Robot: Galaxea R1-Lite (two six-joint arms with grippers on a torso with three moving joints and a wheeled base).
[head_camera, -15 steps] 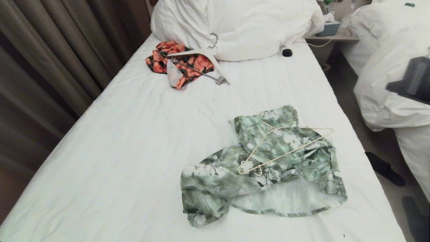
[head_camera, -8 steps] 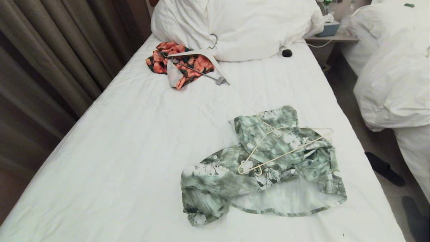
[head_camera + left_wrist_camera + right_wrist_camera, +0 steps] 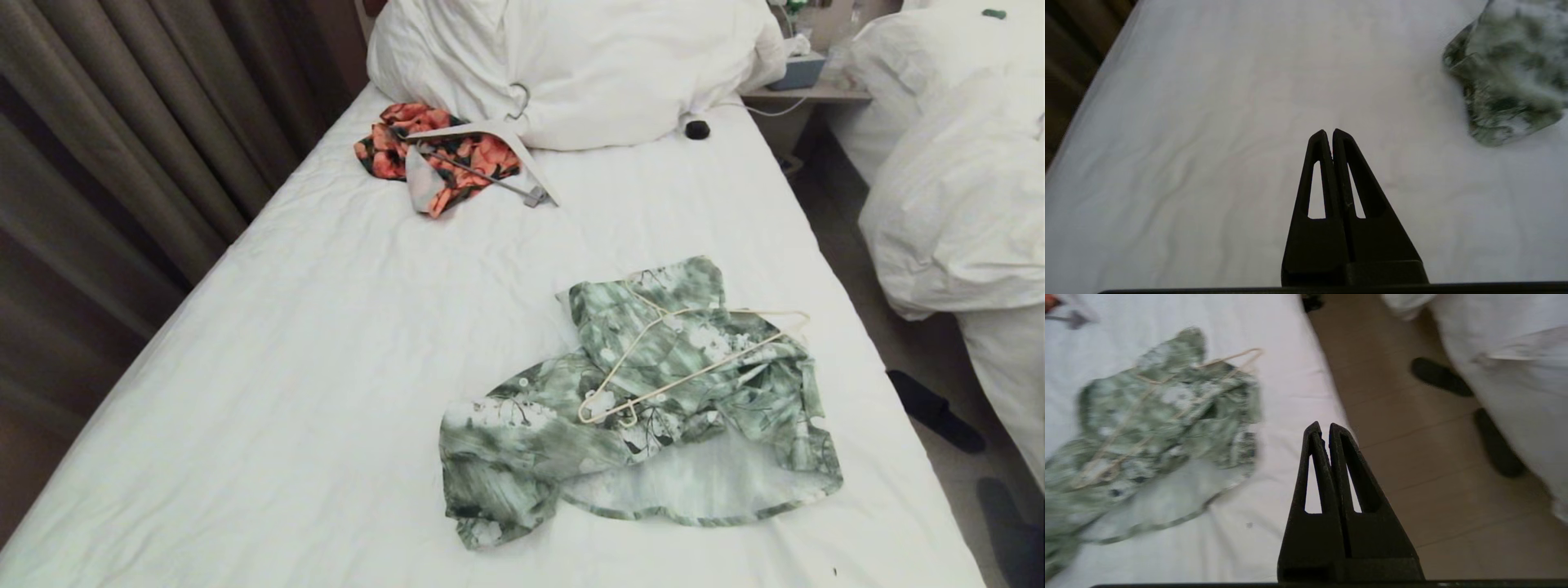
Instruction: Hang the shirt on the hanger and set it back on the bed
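Note:
The green-and-white shirt (image 3: 645, 408) lies crumpled on the bed (image 3: 326, 367), toward its right side. The thin cream hanger (image 3: 678, 359) rests on top of the shirt, one corner toward the bed's right edge. Neither arm appears in the head view. My left gripper (image 3: 1329, 131) is shut and empty above bare sheet, with a corner of the shirt (image 3: 1506, 81) off to one side. My right gripper (image 3: 1321, 424) is shut and empty over the bed's right edge, apart from the shirt (image 3: 1155, 420) and the hanger (image 3: 1167, 392).
An orange-and-black garment (image 3: 441, 155) with a thick white hanger (image 3: 498, 135) lies by the pillows (image 3: 588, 65). A small black object (image 3: 696, 128) sits near them. Curtains (image 3: 122, 163) hang at left. A second bed (image 3: 955, 180) and dark slippers (image 3: 935, 408) lie across the floor gap.
A dark part of my right arm at the head view's right edge one second ago has left that view. Shirt and hanger have not moved.

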